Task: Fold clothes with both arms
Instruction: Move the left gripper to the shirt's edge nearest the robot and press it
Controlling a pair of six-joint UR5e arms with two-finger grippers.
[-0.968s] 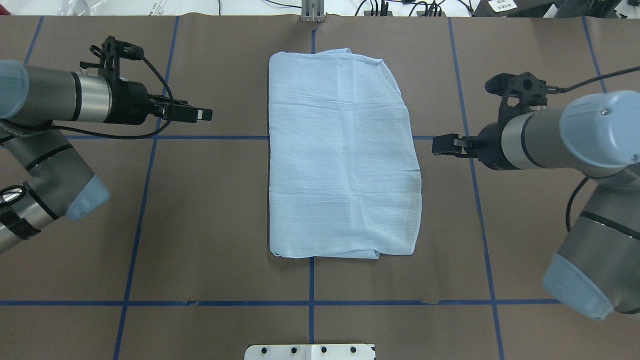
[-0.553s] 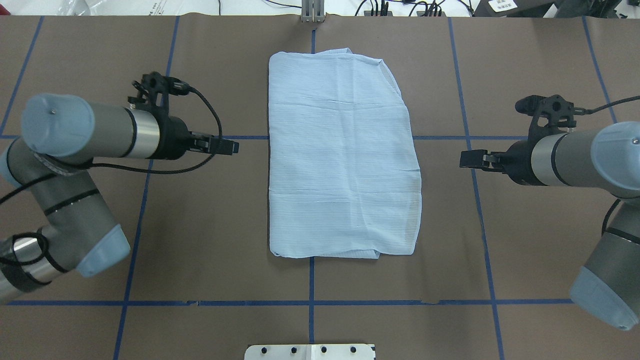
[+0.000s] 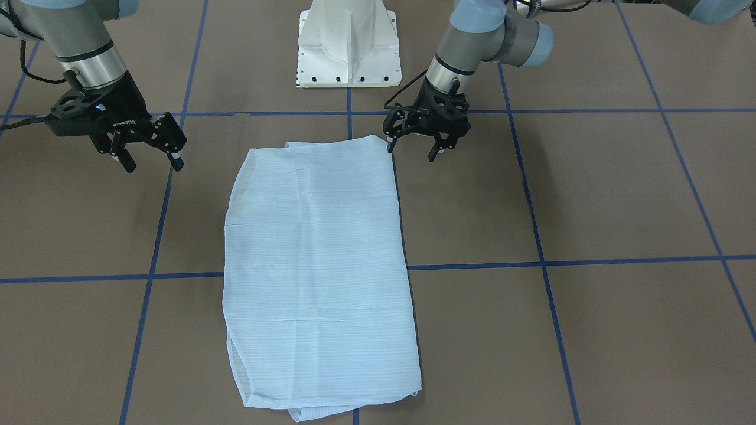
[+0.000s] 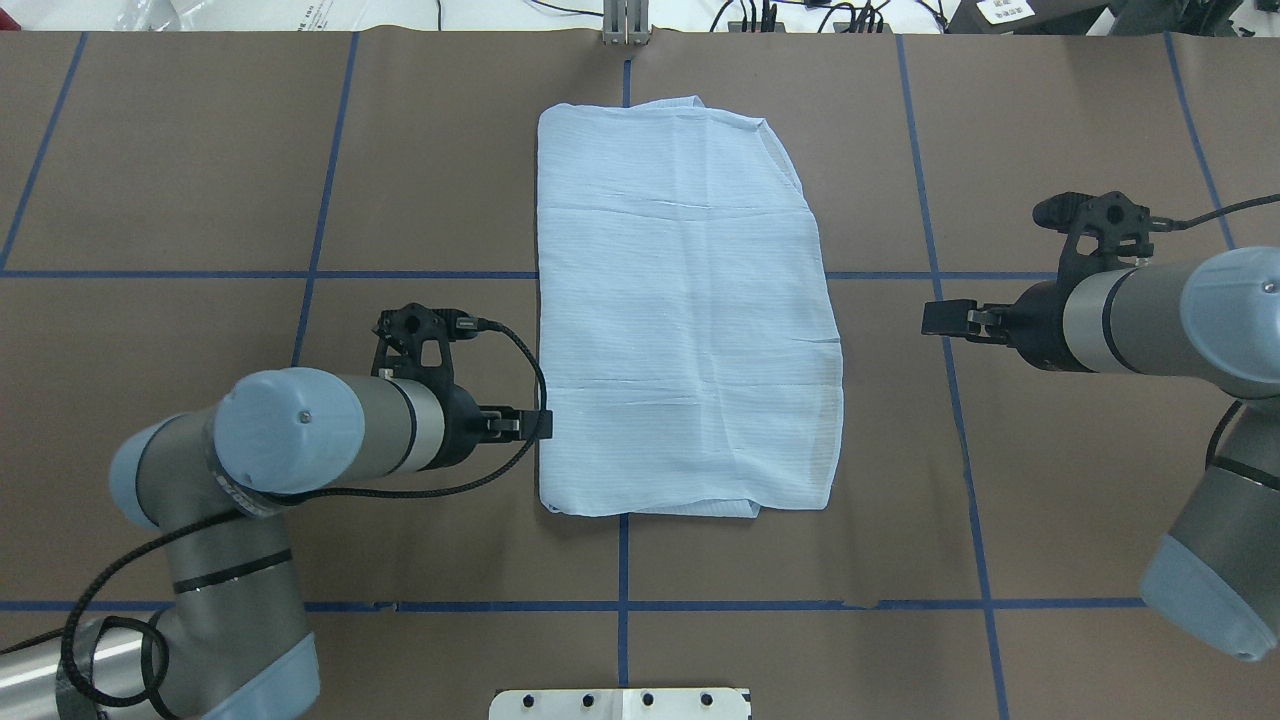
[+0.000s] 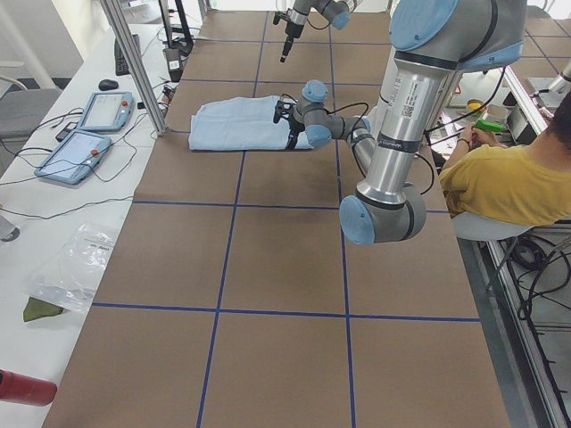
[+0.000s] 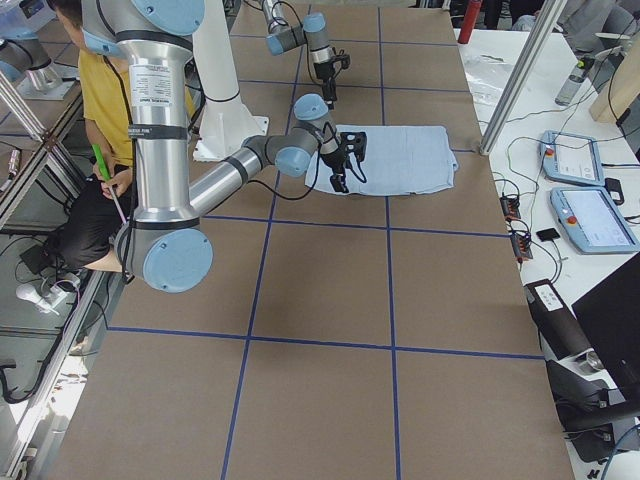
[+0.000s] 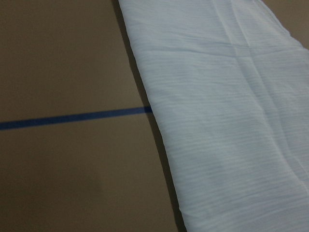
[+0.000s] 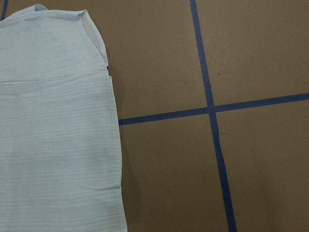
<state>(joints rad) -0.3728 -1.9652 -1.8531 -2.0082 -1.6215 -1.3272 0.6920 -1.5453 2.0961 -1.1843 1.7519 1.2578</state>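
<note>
The light-blue shirt [image 4: 680, 320] lies folded into a flat rectangle at the table's middle; it also shows in the front view [image 3: 319, 265] and in both wrist views [image 7: 231, 121] [image 8: 53, 135]. My left gripper [image 4: 540, 423] is open and empty, just above the shirt's left edge near its near corner; in the front view [image 3: 411, 151] one fingertip [image 3: 390, 147] hangs by that corner. My right gripper [image 4: 930, 318] is open and empty, off the shirt's right edge with bare table between; it shows in the front view [image 3: 152, 164].
The white pedestal base [image 3: 348, 47] stands at the near table edge. Blue tape lines [image 4: 620, 560] cross the brown table. A seated person in yellow [image 5: 508, 178] is by the robot. Teach pendants [image 6: 580, 190] lie on a side table beyond a metal post [image 5: 134, 62].
My left arm has swung toward the robot and in to the shirt's left edge near the near corner. My right arm pulled back to the right, then held still.
</note>
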